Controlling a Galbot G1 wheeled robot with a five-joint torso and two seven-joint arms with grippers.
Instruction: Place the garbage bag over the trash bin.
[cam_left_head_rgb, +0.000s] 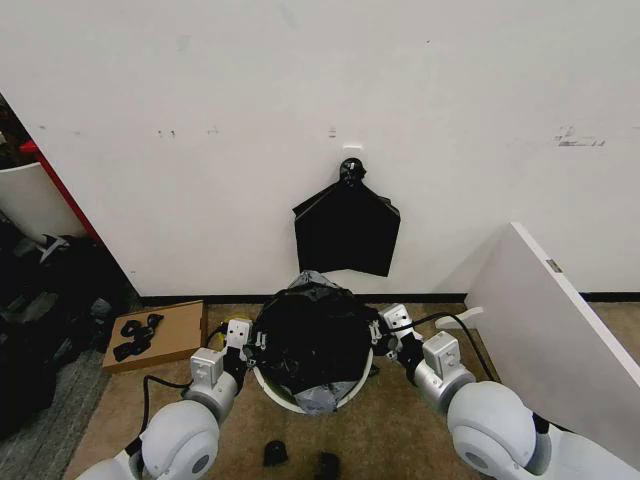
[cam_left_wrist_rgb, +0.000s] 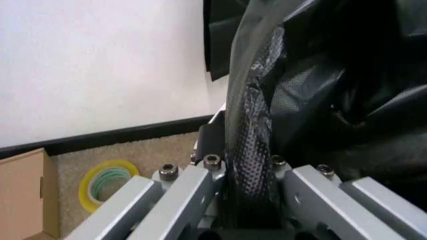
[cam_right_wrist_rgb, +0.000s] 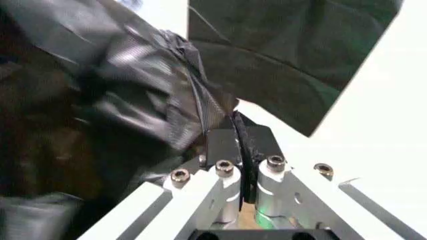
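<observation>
Over the trash bin (cam_left_head_rgb: 290, 399), which stands on the floor just before the wall, the garbage bag (cam_left_head_rgb: 312, 340) lies crinkled across its mouth, with the left hand (cam_left_head_rgb: 243, 352) and the right hand (cam_left_head_rgb: 385, 335) clamped on the plastic at opposite sides.

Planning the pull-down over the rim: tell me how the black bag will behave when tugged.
The garbage bag will probably be floppy: it sags in crinkled folds over the trash bin. It looks thin and light, bunching into a narrow strip between the left pincer fingers. Its glossy film may slip, though the right pincer is also shut on it.
</observation>
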